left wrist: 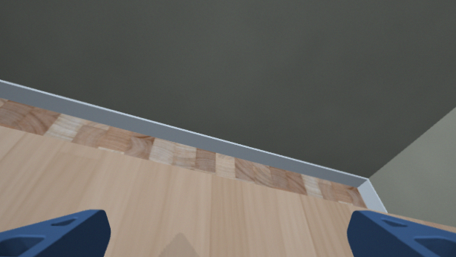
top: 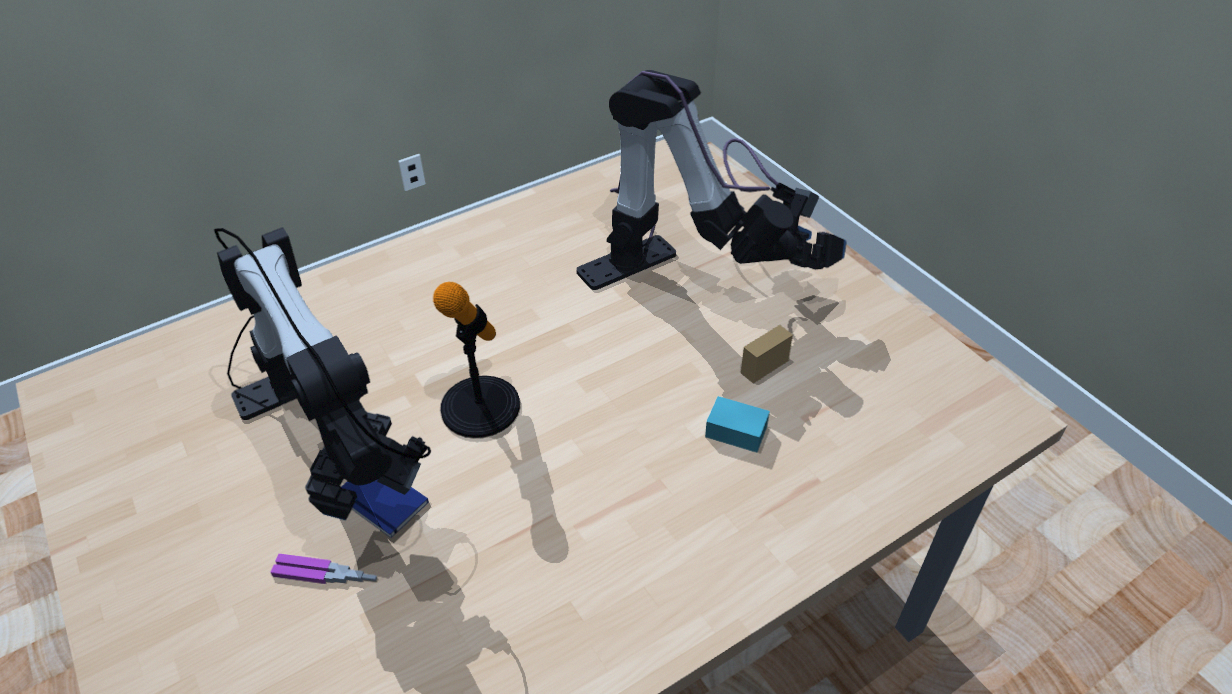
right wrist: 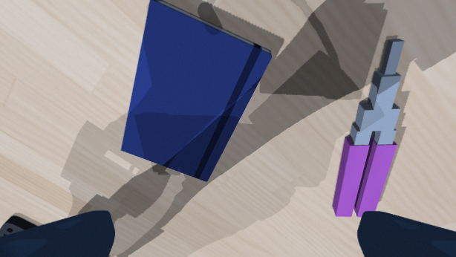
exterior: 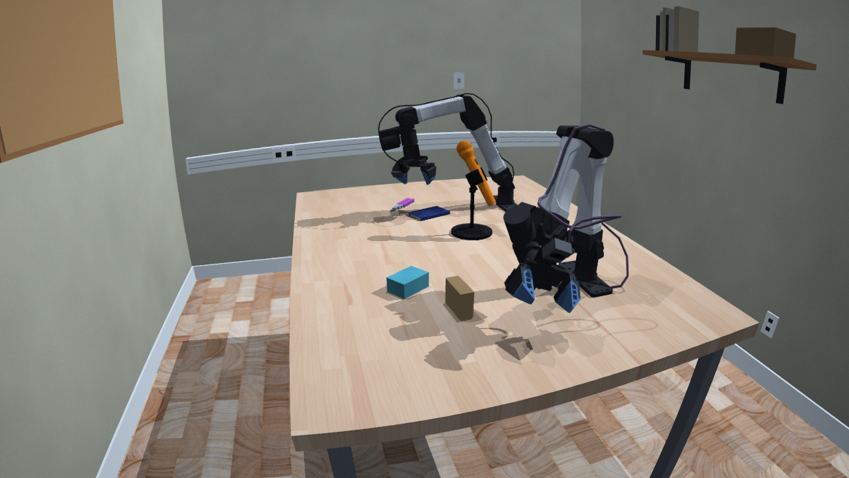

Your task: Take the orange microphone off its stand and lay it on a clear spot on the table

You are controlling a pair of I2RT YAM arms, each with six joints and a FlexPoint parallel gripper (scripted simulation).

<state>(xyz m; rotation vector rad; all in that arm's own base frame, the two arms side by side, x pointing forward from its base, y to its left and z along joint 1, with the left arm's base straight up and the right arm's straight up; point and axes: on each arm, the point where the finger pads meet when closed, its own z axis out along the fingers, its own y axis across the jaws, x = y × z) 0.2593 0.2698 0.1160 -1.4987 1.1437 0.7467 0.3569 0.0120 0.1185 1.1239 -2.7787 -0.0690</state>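
The orange microphone [top: 451,300] [exterior: 465,151] sits tilted in the clip of its stand, head up. The black stand [top: 480,419] [exterior: 471,232] is upright on its round base. My left gripper [exterior: 549,304] [left wrist: 229,221] is open and empty, above the table beyond the brown block and well away from the stand. My right gripper [top: 375,500] [exterior: 416,180] [right wrist: 235,221] is open and empty, above the area of the blue notebook and pliers, to one side of the stand. Neither wrist view shows the microphone.
A blue notebook [top: 389,505] [exterior: 430,212] [right wrist: 186,85] and purple-handled pliers [top: 303,568] [exterior: 404,202] [right wrist: 375,167] lie under the right arm. A cyan block [top: 737,422] [exterior: 407,281] and a brown block [top: 766,354] [exterior: 459,297] stand apart from the stand, nearer the left arm.
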